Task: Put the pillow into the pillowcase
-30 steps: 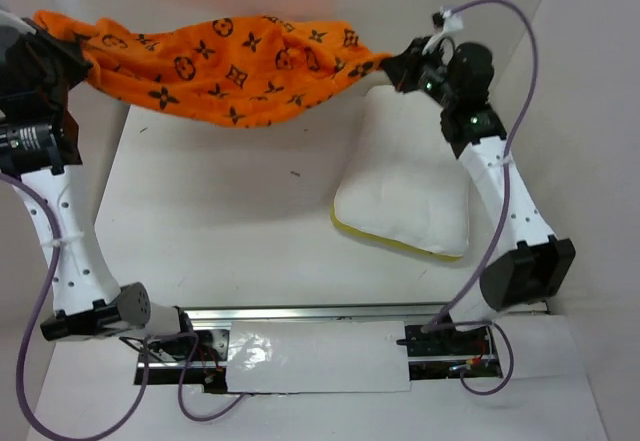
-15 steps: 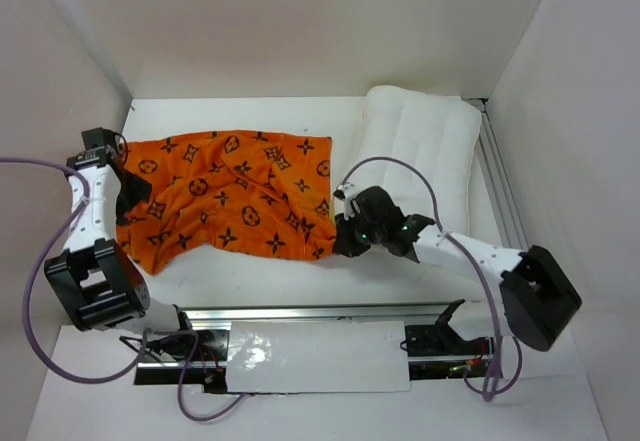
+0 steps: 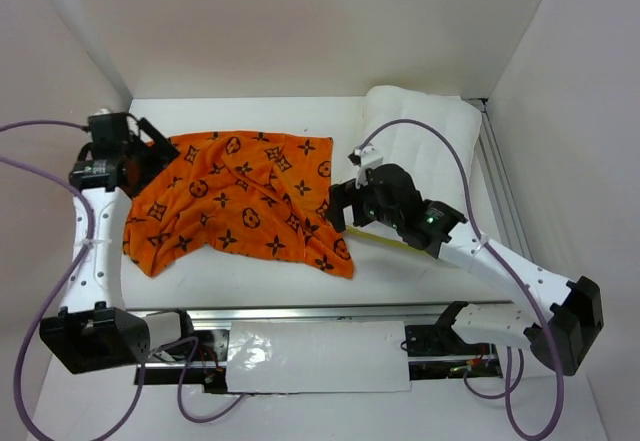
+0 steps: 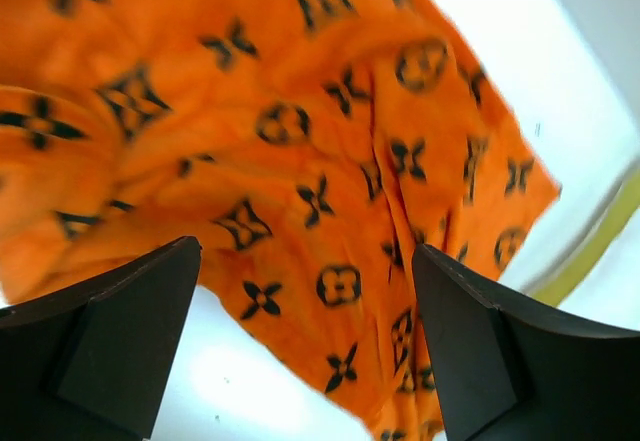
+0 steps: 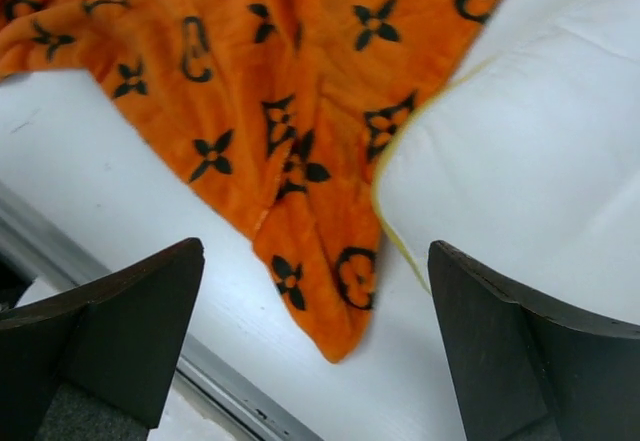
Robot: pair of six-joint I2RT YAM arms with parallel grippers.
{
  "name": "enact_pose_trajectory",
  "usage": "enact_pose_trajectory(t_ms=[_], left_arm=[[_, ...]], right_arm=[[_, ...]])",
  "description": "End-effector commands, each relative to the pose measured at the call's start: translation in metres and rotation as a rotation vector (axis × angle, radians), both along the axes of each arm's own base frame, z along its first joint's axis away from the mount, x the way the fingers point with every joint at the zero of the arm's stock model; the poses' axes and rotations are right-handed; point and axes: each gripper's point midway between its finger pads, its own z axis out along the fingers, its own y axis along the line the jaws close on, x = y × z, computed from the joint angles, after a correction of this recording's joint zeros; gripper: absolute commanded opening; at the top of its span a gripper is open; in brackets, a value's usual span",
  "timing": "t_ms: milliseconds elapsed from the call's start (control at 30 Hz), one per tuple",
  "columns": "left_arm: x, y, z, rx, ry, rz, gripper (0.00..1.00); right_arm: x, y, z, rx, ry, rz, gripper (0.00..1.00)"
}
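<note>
1. The pillowcase (image 3: 240,201) lies rumpled on the tabletop (image 3: 240,111), left of centre.
2. The pillow (image 3: 425,141) lies outside it at the far right, with its yellow-seamed edge touching the case's right side.
3. The left pincer (image 3: 156,148) hangs over the case's far left corner, fingers spread, holding nothing.
4. The right pincer (image 3: 338,211) hangs where case and pillow meet, fingers spread wide, also holding nothing.

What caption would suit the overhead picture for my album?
Both open, left gripper and right gripper hover over the rumpled orange pillowcase, white pillow against its edge.
</note>
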Motion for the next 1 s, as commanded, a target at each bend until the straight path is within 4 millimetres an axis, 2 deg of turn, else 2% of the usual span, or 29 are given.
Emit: enact_pose_trajectory(t_ms=[0,33,100,133,200,233,267,300,333,367,433,467,533,567,633,667,700,733,767,800,833,900,933,967], left_arm=[[0.017,-0.041,-0.022,0.011,0.017,-0.155,1.0],[0.018,-0.063,-0.034,0.027,0.051,-0.213,0.97],[0.017,-0.091,-0.061,0.014,0.132,-0.288,0.92],[0.011,-0.122,-0.074,0.002,0.159,-0.374,0.9],[0.009,-0.159,-0.085,-0.029,0.136,-0.474,0.89],[-0.005,-0.187,-0.104,-0.049,0.167,-0.553,0.89],[-0.011,-0.201,-0.112,-0.062,0.17,-0.589,0.89],[-0.016,-0.211,-0.119,-0.059,0.17,-0.621,0.89],[-0.026,-0.23,-0.127,-0.063,0.171,-0.675,0.87],[-0.029,-0.234,-0.139,-0.048,0.203,-0.664,0.87],[-0.035,-0.244,-0.152,-0.006,0.241,-0.69,0.85],[-0.044,-0.255,-0.162,0.01,0.275,-0.708,0.85],[-0.046,-0.264,-0.187,0.052,0.35,-0.698,0.85],[-0.048,-0.274,-0.19,0.065,0.368,-0.708,0.81],[-0.056,-0.275,-0.217,0.1,0.474,-0.689,0.8],[-0.058,-0.277,-0.222,0.11,0.497,-0.696,0.77],[-0.057,-0.279,-0.225,0.106,0.505,-0.686,0.7],[-0.058,-0.278,-0.23,0.105,0.518,-0.678,0.67],[-0.059,-0.279,-0.233,0.123,0.524,-0.679,0.64],[-0.065,-0.276,-0.24,0.132,0.548,-0.659,0.61],[-0.07,-0.273,-0.244,0.132,0.564,-0.65,0.55],[-0.077,-0.264,-0.253,0.147,0.59,-0.633,0.48],[-0.083,-0.266,-0.255,0.134,0.604,-0.635,0.44],[-0.087,-0.266,-0.258,0.123,0.615,-0.628,0.28]], right_arm=[[0.013,-0.03,0.003,-0.063,0.016,-0.135,1.0],[0.015,-0.043,-0.003,-0.093,0.036,-0.161,1.0],[0.019,-0.057,-0.006,-0.117,0.053,-0.205,1.0],[0.016,-0.063,-0.012,-0.132,0.085,-0.207,1.0],[0.017,-0.082,-0.027,-0.154,0.139,-0.249,1.0],[0.011,-0.088,-0.042,-0.169,0.188,-0.246,1.0],[0.015,-0.1,-0.048,-0.166,0.209,-0.295,1.0],[0.012,-0.106,-0.056,-0.176,0.235,-0.306,1.0],[0.013,-0.108,-0.06,-0.168,0.241,-0.31,1.0],[0.012,-0.113,-0.07,-0.166,0.262,-0.317,1.0],[0.015,-0.108,-0.07,-0.138,0.252,-0.292,1.0],[0.023,-0.109,-0.075,-0.14,0.258,-0.305,1.0],[0.027,-0.108,-0.085,-0.132,0.285,-0.302,1.0],[0.031,-0.105,-0.096,-0.14,0.307,-0.295,1.0],[0.037,-0.103,-0.103,-0.161,0.303,-0.279,1.0],[0.045,-0.106,-0.112,-0.184,0.301,-0.303,1.0],[0.042,-0.107,-0.122,-0.194,0.331,-0.31,1.0],[0.042,-0.109,-0.128,-0.204,0.348,-0.332,0.99],[0.045,-0.108,-0.136,-0.207,0.365,-0.339,0.96],[0.05,-0.104,-0.136,-0.184,0.359,-0.353,0.92],[0.049,-0.102,-0.139,-0.183,0.354,-0.354,0.88],[0.056,-0.104,-0.145,-0.194,0.331,-0.394,0.73],[0.052,-0.104,-0.149,-0.199,0.34,-0.407,0.62],[0.055,-0.104,-0.151,-0.195,0.337,-0.42,0.52]])
